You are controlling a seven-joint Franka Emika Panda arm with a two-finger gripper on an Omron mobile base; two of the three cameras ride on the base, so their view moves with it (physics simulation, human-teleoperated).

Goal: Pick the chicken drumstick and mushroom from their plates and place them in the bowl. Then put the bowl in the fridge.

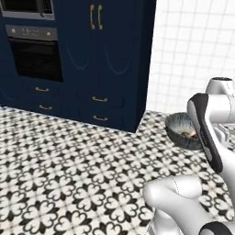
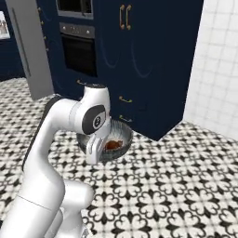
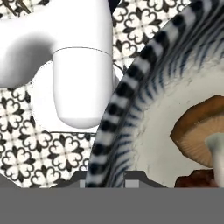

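The jaws are closed on the rim of the bowl [image 3: 127, 92], holding it up above the floor [image 1: 69, 160]. The mushroom [image 3: 197, 131] and the chicken drumstick [image 2: 112, 145] lie inside.

White arm segments cover half of the deep blue-and-white striped bowl [image 2: 120, 137]; the tan-brown mushroom [image 3: 199, 133] is cropped at the frame edge.

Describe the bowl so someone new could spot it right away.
Start from the tall navy cabinets, then look down to the patterned floor before them. The bowl hangs there at the white arm's end: round, deep, blue-and-white striped, with food inside.
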